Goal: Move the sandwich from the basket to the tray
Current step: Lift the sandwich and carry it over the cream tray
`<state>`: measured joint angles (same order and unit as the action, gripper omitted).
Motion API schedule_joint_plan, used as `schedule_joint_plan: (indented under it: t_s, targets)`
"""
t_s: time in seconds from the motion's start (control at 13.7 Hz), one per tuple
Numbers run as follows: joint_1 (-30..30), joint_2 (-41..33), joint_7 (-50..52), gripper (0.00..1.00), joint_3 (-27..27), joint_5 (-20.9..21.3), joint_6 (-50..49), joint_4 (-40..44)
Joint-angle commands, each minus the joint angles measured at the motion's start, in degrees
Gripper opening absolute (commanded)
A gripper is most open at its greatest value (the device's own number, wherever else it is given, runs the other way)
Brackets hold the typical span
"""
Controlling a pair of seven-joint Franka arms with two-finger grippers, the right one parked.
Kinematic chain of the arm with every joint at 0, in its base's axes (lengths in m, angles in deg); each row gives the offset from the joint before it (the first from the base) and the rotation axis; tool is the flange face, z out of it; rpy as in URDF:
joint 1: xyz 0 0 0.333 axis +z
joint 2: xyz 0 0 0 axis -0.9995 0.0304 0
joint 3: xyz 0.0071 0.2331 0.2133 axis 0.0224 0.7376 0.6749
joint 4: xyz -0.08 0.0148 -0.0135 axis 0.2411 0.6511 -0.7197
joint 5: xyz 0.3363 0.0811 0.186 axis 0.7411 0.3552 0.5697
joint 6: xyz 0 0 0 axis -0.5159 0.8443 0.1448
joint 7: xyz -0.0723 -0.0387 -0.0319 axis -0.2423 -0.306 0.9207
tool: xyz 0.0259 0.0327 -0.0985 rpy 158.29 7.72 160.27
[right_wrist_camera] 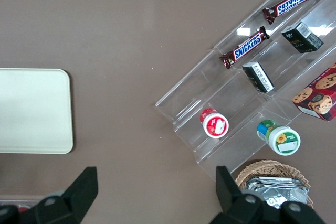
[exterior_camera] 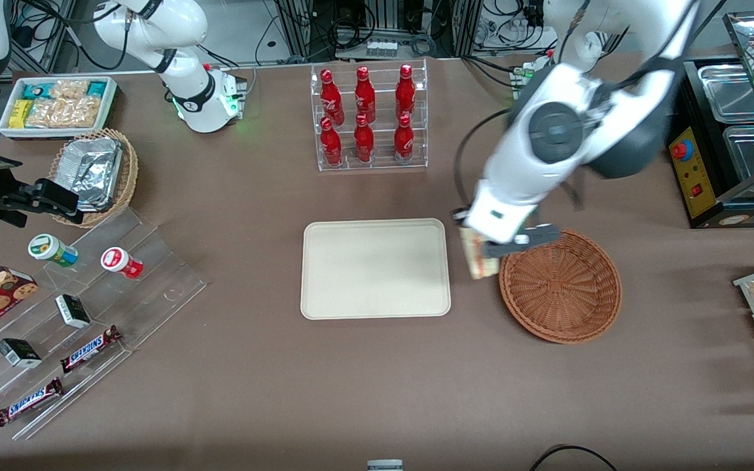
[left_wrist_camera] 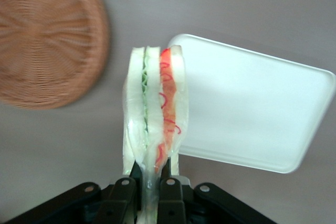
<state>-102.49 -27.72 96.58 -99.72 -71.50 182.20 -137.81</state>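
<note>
The tool (exterior_camera: 485, 256) on the working arm hangs in the air between the tray (exterior_camera: 375, 268) and the basket (exterior_camera: 560, 286). Its two fingers (left_wrist_camera: 123, 192) are squeezed tight on the sandwich (left_wrist_camera: 155, 114), pinching it at one end. The sandwich is lifted up off the surface (exterior_camera: 377, 373). It is not in the basket and it is not on the tray. In the front view the sandwich (exterior_camera: 480, 258) shows just under the arm, beside the basket's rim and close to the tray's edge.

From the wrist camera, the sandwich sticks straight out from the tool (left_wrist_camera: 147, 187). Its white bread has a green layer and a red layer running along it. The round brown basket (left_wrist_camera: 44, 38) is to one side of it and the pale tray (left_wrist_camera: 257, 111) is to the other side. Nothing lies in the basket or on the tray.

Farther from the front camera than the tray stands a clear rack (exterior_camera: 370, 118) with six red bottles in it. Toward the parked arm's end of the surface there is a clear stepped stand (exterior_camera: 95, 307) with two small tubs, little boxes and two chocolate bars (exterior_camera: 89, 350). Near it sit a tan basket with foil containers (exterior_camera: 92, 173) and a white bin of snacks (exterior_camera: 59, 104).
</note>
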Motion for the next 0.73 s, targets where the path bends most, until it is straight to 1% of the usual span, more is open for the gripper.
schedule_joint_plan:
  t_s: [0.0,0.15,0.22,0.44,0.66]
  targets:
    - [-5.79,7.03,3.45,0.0,0.27,1.54,4.94,3.82]
    - [-9.14,11.17,7.58,0.0,0.36,5.92,8.21,4.88]
    - [-10.2,13.1,7.94,0.0,0.27,7.51,9.61,5.58]
    - [-12.14,16.89,8.03,0.0,0.36,7.79,15.14,6.2]
    - [-13.63,18.91,7.95,0.0,0.53,7.97,19.11,6.29]
